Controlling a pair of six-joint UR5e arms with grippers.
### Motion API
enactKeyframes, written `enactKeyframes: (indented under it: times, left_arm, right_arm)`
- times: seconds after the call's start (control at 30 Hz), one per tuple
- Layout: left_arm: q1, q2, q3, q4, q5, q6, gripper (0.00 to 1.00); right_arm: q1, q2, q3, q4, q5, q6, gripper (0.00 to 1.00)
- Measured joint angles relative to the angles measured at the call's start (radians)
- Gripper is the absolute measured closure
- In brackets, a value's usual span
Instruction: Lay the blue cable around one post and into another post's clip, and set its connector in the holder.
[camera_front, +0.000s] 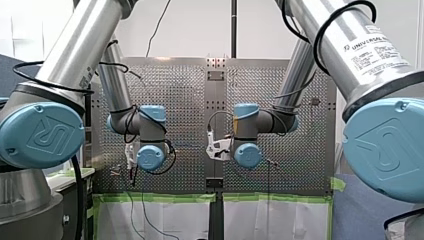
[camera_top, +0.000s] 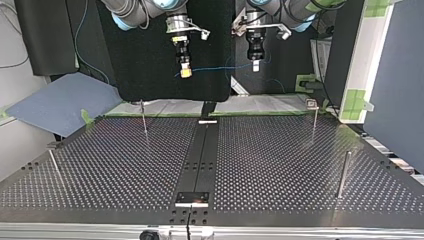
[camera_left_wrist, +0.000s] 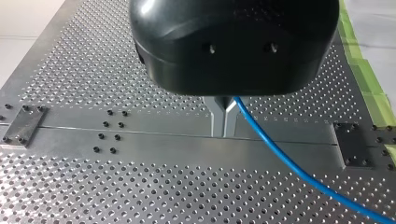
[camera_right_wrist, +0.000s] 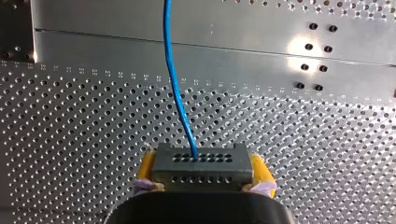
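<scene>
Routing not begun: right end effector (camera_right_wrist: 203, 171) clamps the black connector (camera_right_wrist: 201, 161), left end effector (camera_left_wrist: 223, 112) pinches the blue cable (camera_left_wrist: 289, 161), both well above the desk (camera_top: 280, 165). Best to lower both together with the span taut, so it wraps a post (camera_top: 315, 122) on the desk cleanly.

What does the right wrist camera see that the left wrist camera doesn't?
Only the right wrist view shows the connector, a dark block with rows of holes, clamped between my right gripper's yellow pads. Only the left wrist view shows my left gripper's thin metal fingers closed on the blue cable, plus green tape along the table's edge. Both show that blue cable and the perforated table.
</scene>
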Motion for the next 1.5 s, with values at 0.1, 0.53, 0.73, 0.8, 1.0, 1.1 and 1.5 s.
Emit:
enactKeyframes:
  times: [0.1,0.53,0.73,0.8,1.0,1.1,1.5]
  left_arm:
    - [0.0,0.0,0.0,0.0,0.0,0.0,1.0]
    - [0.0,0.0,0.0,0.0,0.0,0.0,1.0]
    - [0.0,0.0,0.0,0.0,0.0,0.0,1.0]
    - [0.0,0.0,0.0,0.0,0.0,0.0,1.0]
    - [0.005,-0.004,0.003,0.0,0.0,0.002,1.0]
    - [0.013,-0.015,0.007,0.0,0.0,0.005,1.0]
    - [0.017,-0.021,0.009,0.0,0.0,0.006,1.0]
  right_arm:
    - [0.0,0.0,0.0,0.0,0.0,0.0,1.0]
    - [0.0,0.0,0.0,0.0,0.0,0.0,1.0]
    - [0.0,0.0,0.0,0.0,0.0,0.0,1.0]
    - [0.0,0.0,0.0,0.0,0.0,0.0,1.0]
    - [0.002,0.002,-0.002,0.002,0.0,0.001,1.0]
    - [0.008,0.018,-0.008,0.007,-0.002,0.002,1.0]
    - [0.011,0.106,-0.011,0.009,-0.003,0.003,1.0]
